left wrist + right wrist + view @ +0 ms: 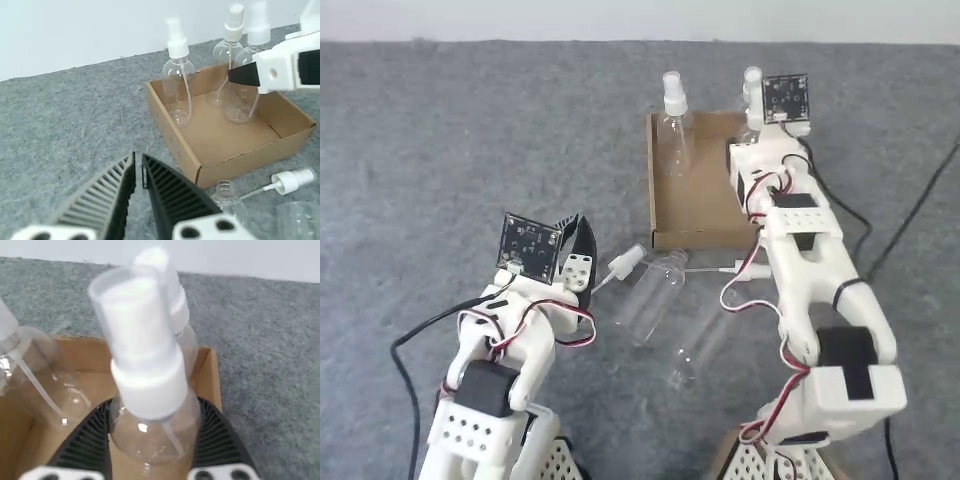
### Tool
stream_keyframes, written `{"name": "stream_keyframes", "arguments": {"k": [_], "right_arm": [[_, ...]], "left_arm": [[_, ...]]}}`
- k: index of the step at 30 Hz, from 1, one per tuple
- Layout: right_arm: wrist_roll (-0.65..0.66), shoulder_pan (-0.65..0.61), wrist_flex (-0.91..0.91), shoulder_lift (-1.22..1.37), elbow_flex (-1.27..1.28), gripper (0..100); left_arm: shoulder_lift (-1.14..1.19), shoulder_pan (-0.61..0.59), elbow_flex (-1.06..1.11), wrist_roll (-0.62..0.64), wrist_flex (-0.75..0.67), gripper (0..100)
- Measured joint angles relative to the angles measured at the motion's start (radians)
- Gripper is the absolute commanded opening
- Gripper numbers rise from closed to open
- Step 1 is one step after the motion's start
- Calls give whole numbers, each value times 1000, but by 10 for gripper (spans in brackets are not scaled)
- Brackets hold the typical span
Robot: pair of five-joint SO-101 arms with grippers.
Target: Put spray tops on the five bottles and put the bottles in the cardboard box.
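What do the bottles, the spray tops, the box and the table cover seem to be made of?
Bottles: clear glossy plastic, probably; one sees through them.
Spray tops: smooth white opaque plastic, it seems.
Box: brown matt cardboard, with raw cut edges.
Table cover: grey felt or carpet, by its fuzzy surface.
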Motion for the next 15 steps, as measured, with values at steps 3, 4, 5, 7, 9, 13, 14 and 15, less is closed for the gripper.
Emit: {"name": "stream_keyframes", "arguments": {"k": [3, 4, 5, 7, 9, 13, 14, 15], "right_arm": [[0, 0, -35, 34, 0, 6], [0, 0, -40, 41, 0, 6], [0, 0, -43, 48, 0, 6], [0, 0, -43, 57, 0, 7], [0, 0, -44, 60, 0, 9], [0, 0, -49, 63, -2, 9], [0, 0, -49, 72, -2, 9], [0, 0, -49, 75, -2, 10]], "left_arm": [[0, 0, 0, 0, 0, 12], [0, 0, 0, 0, 0, 12], [0, 0, 0, 0, 0, 12], [0, 0, 0, 0, 0, 12], [0, 0, 0, 0, 0, 12], [0, 0, 0, 0, 0, 12], [0, 0, 0, 0, 0, 12], [0, 0, 0, 0, 0, 12]]}}
